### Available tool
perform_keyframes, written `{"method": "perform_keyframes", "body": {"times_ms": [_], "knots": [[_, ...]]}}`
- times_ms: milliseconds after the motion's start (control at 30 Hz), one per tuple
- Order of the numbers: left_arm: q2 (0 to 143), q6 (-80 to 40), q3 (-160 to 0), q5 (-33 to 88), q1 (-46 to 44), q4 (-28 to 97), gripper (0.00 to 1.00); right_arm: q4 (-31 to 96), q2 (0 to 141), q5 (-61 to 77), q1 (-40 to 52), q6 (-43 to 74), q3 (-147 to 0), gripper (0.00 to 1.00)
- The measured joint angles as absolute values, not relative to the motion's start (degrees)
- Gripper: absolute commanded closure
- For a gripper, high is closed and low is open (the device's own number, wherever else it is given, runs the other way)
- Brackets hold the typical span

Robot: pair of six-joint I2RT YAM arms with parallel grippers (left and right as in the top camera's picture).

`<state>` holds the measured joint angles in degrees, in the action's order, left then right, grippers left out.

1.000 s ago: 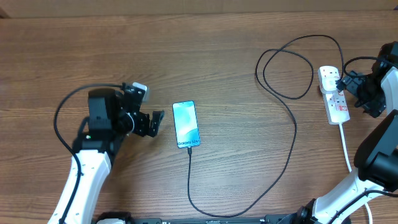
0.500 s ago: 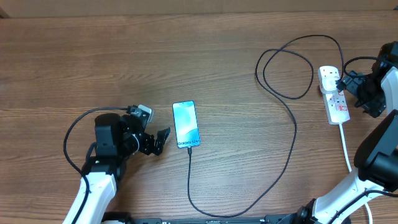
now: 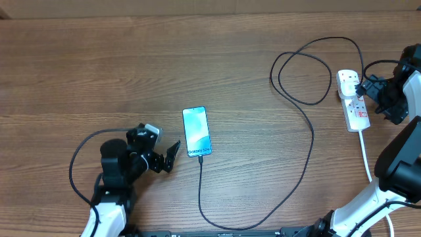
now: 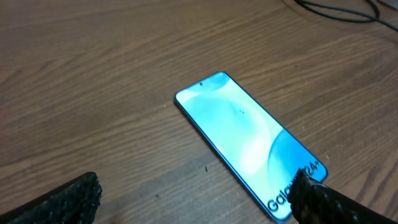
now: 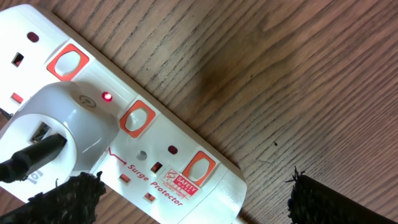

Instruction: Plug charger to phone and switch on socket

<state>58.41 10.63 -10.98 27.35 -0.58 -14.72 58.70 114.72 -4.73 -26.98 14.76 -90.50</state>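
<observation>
Currently the phone (image 3: 197, 131), a flat glossy rectangle with a light blue screen, lies face up on the wood-grain table (image 3: 99, 66). The thin black charger (image 3: 309, 141) meets its bottom edge and loops over to a rounded white adapter (image 5: 62, 130) seated in the socket (image 3: 352, 100), a long white plastic strip with orange-red switches. A red light (image 5: 107, 96) is lit. The left gripper (image 4: 199, 202) is just beside the phone, spread wide and empty. The right gripper (image 5: 199, 196) is over the strip, spread wide and empty.

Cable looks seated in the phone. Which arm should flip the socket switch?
Right. Its open end effector sits next to the socket, with the red-marked switches filling its wrist view. The left end effector is open beside the phone, far from the socket.
</observation>
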Motion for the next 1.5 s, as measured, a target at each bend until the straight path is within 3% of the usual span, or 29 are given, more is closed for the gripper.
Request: {"method": "perform_keyframes", "body": {"times_ms": [267, 500, 1067, 1500], "knots": [[53.1, 10.3, -2.7, 27.5, -0.6, -21.5, 0.0, 58.7, 114.7, -4.7, -27.0, 14.7, -90.5, 0.0], [47.3, 9.3, -0.6, 27.4, -0.6, -19.6, 0.0, 58.7, 114.7, -4.7, -27.0, 14.8, -90.5, 0.0], [26.5, 9.3, -0.5, 25.5, -0.6, 2.4, 0.01, 58.7, 114.7, -4.7, -27.0, 14.7, -90.5, 0.0], [2.7, 9.3, -0.5, 24.6, -0.6, 2.6, 0.0, 58.7, 114.7, -4.7, -27.0, 14.7, -90.5, 0.0]]}}
